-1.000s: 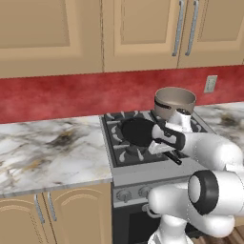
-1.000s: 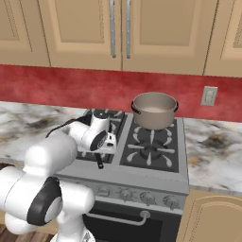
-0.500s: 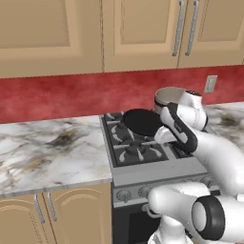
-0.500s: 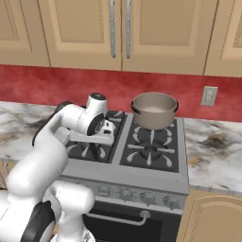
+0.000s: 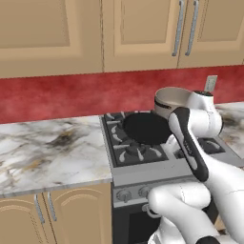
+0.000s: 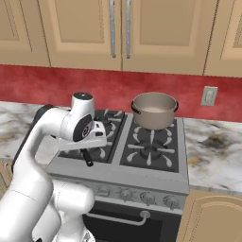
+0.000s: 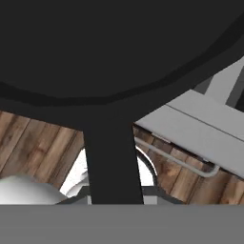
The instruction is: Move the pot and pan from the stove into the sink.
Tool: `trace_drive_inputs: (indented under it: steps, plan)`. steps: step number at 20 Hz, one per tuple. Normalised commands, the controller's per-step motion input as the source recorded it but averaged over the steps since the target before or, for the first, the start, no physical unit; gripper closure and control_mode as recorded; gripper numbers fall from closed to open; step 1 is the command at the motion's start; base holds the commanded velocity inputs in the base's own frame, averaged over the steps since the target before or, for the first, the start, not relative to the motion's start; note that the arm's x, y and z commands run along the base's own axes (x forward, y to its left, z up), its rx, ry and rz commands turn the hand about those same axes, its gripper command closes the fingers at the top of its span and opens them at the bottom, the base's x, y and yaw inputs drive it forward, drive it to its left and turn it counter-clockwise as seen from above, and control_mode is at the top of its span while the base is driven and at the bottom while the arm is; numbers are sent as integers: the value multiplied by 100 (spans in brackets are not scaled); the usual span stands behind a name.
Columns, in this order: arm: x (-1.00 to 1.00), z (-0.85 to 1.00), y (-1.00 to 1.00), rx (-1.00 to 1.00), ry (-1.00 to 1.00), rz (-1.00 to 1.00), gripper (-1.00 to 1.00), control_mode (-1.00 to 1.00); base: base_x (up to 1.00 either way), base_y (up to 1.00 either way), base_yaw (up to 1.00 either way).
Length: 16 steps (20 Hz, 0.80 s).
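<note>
The black pan (image 5: 145, 127) is over the back left burner of the grey stove (image 5: 143, 164). My gripper (image 6: 86, 151) is shut on its long handle (image 7: 112, 162), whose tip pokes out below my hand near the stove's front edge. In the hand view the pan's dark inside fills the top, with the oven door and wooden floor beyond it. The brownish-grey pot (image 6: 154, 109) stands uncovered on the back right burner, apart from my hand. The sink is out of view.
Marble counter (image 5: 47, 147) runs left of the stove, and more marble counter (image 6: 212, 146) lies to its right. A red backsplash carries a wall outlet (image 6: 208, 96). Wooden upper cabinets (image 6: 118, 33) hang above, and my own arm hides part of the pot in the left base view.
My arm has risen and the wrist has swung round over the stove's front. The pan has shifted slightly right and back with the hand. The pot has stayed put.
</note>
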Motion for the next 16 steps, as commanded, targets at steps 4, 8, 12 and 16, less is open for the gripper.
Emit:
trace_drive_inputs:
  steps: [4,8,12,16]
  plan:
    - [-52,0,-8,-2,-40,14,100,-100,0,0,0]
    - [-20,0,-5,0,-20,4,100,-100,0,0,0]
    - [0,0,0,0,0,0,100,-100,0,0,0]
    - [-2,0,0,0,0,0,100,100,-37,-3,10]
